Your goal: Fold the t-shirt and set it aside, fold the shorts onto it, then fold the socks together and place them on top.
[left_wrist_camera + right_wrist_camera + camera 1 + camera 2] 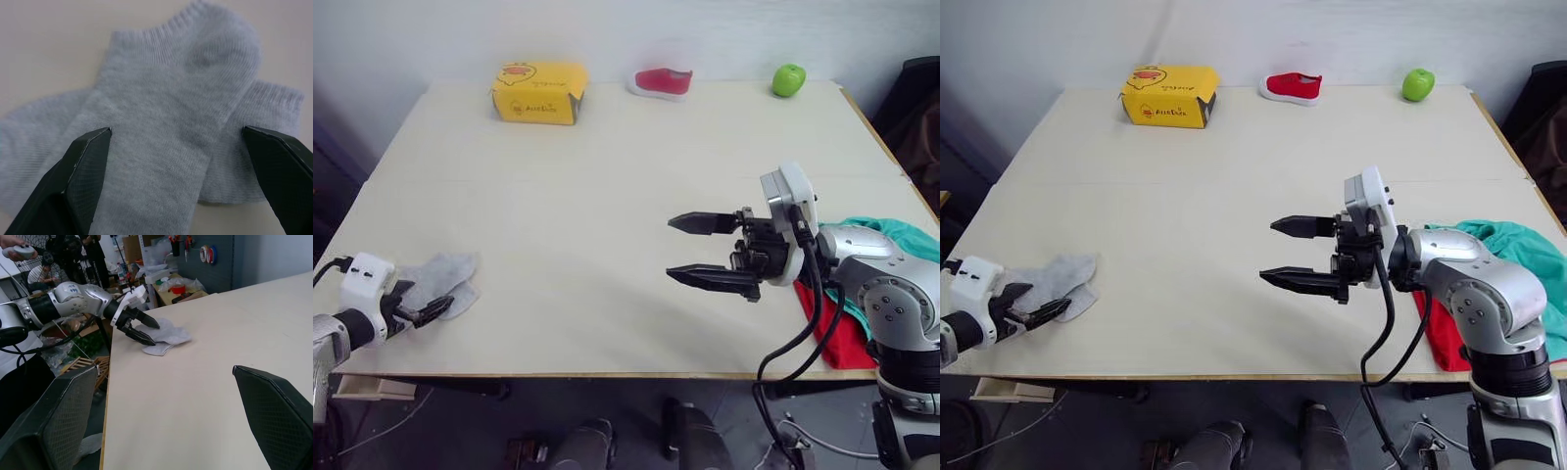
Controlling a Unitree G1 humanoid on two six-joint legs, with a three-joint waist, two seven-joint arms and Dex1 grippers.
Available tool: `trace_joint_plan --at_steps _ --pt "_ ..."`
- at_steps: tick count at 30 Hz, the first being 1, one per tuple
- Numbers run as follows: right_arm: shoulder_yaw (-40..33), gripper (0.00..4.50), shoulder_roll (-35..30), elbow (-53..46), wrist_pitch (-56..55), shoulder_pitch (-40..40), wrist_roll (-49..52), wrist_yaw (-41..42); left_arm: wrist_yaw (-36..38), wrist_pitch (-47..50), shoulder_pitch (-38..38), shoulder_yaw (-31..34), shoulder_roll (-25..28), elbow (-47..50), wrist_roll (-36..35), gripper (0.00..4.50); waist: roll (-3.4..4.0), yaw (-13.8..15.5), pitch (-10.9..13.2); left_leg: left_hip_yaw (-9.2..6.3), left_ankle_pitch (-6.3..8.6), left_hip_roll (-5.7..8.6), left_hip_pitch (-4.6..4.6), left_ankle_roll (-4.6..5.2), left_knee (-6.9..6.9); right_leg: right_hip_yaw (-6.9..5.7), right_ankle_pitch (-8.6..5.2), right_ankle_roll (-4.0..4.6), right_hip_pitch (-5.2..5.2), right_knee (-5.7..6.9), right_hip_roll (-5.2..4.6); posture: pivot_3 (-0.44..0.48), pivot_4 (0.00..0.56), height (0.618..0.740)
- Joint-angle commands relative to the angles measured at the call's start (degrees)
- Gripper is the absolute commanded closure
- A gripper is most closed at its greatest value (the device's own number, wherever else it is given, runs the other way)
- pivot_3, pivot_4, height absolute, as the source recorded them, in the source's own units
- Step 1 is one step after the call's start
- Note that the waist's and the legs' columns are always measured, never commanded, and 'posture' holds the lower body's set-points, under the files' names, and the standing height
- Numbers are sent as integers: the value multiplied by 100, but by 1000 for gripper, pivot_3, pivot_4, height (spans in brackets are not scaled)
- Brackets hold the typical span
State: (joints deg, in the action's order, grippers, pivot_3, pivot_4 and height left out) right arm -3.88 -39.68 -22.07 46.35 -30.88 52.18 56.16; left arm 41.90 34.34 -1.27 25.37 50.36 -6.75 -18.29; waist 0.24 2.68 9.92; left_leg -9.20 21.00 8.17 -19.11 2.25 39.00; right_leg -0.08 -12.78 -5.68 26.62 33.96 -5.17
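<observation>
Socks (445,279): two grey knit pieces lying overlapped at the table's near left corner, one partly over the other.
Left gripper (423,311): fingers spread, straddling the socks from the near edge; nothing gripped. Judged to be lining up a pinch on the pair.
T-shirt (842,338): red cloth at the near right edge, set aside, partly behind the right arm.
Shorts (1518,255): teal fabric lying on the t-shirt, so both garment steps appear done.
Right gripper (710,252): fingers parted, empty, held above bare table mid-right, well apart from the socks.
Table (607,186): yellow box (538,93), red shoe (664,81) and green apple (788,79) along the far edge, clear of the work.
</observation>
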Motion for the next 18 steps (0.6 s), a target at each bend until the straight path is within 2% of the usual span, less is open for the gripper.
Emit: trace_joint_plan --at_steps 1,7,14,18 --pt "-138 0 21 -208 42 -121 226 -83 433 497 -289 -207 147 -612 -214 622 1 3 0 1 0 0 1 1 0 0 0 0 0 -1 0 0 150 740" --pt "-176 0 -39 -256 42 -70 286 -148 706 276 -558 -578 207 -1132 -27 2423 6 9 -3 17 1 0 11 2 -2 17 0 -1 0 -1 0 0 150 740" --pt "-249 0 -113 -376 75 86 346 -226 885 415 -380 -765 136 -588 -106 4421 18 27 -10 23 3 0 15 5 -2 26 1 -2 -1 -1 1 0 150 740" --pt "-224 0 -107 -321 49 48 273 -240 713 -72 -399 -973 212 -456 278 4466 24 37 -14 26 3 0 16 6 -2 28 1 -3 -1 -1 1 0 150 740"
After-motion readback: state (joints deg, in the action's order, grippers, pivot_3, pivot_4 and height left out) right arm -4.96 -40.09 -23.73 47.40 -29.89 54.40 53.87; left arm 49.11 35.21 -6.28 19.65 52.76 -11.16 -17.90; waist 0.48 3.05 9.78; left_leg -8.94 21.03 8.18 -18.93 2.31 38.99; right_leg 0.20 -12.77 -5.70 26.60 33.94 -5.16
